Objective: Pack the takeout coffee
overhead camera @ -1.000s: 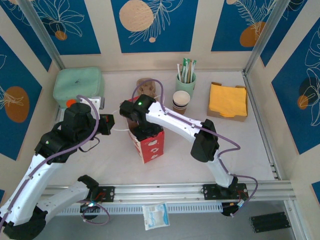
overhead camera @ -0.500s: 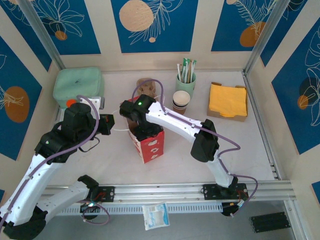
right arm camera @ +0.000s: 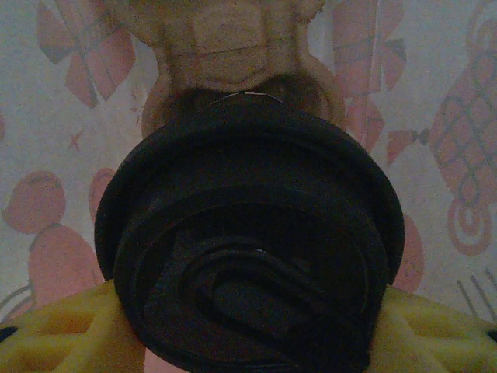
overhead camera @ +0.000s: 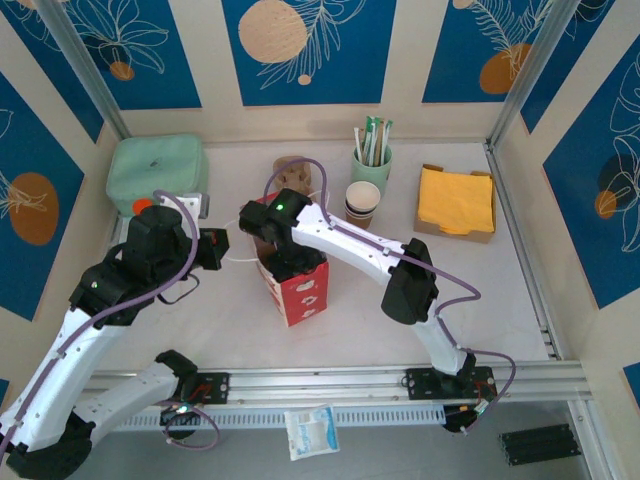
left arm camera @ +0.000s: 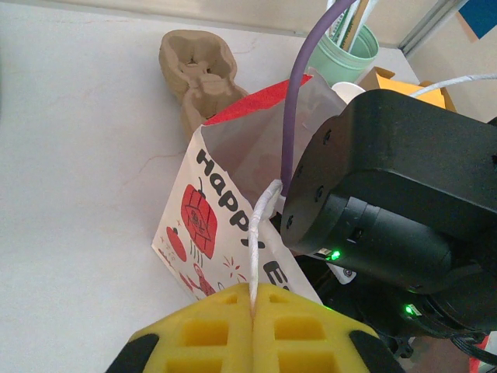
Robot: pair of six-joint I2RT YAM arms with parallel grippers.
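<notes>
While the left claw point(left arm camera: 252, 309) pinches the white handle point(left arm camera: 255, 233) of the paper bag point(left arm camera: 200, 214), the right claw point(right arm camera: 248, 330) grips the lidded coffee cup point(right arm camera: 248, 233) inside it; a straight descent, clear of the walls, looks wisest.

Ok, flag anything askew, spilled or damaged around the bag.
No spill or damage shows. The paper bag has its mouth stretched by its white handle, pinched taut in the left fingers. The lidded cup sits between the right fingers inside it. A white packet lies off the table, past its near edge.
</notes>
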